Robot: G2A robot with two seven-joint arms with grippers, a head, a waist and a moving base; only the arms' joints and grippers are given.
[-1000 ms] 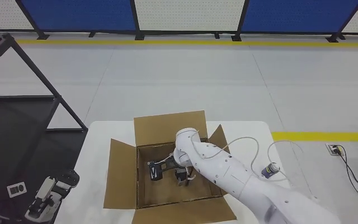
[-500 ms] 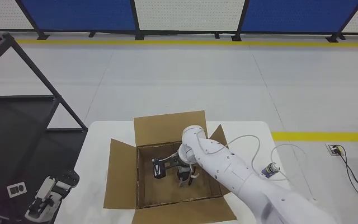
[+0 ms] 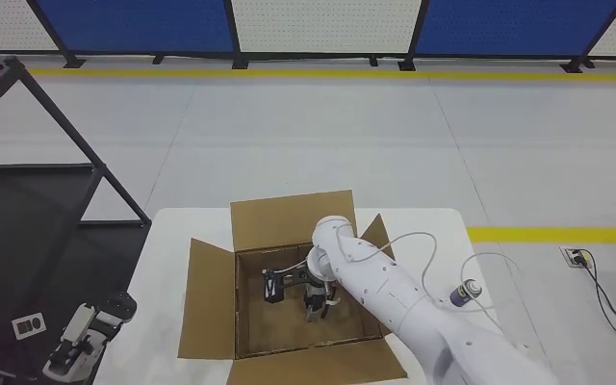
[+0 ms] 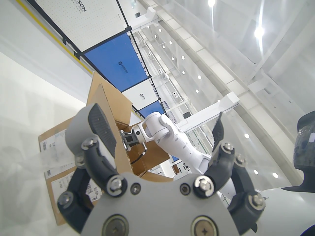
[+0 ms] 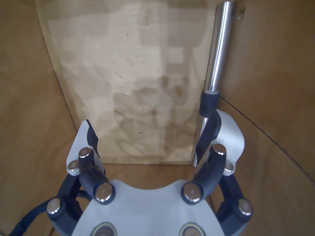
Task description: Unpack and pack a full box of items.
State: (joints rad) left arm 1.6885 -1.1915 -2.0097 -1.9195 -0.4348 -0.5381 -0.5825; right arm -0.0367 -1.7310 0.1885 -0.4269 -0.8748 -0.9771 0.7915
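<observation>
Your right claw (image 5: 151, 126) is down inside the open cardboard box (image 3: 207, 298), its fingers spread wide apart with nothing between them. A shiny metal rod (image 5: 219, 50) with a dark band lies on the box floor along one side wall. One finger (image 5: 209, 128) sits just beside the banded end, though you cannot tell whether it touches. Your left claw (image 4: 158, 121) is outside the box, off past its side flap, also spread apart and empty, facing the box. Outside the box on the opposite side, a small can (image 3: 466, 293) stands upright on the white tabletop (image 3: 159, 279), well apart from the cardboard.
</observation>
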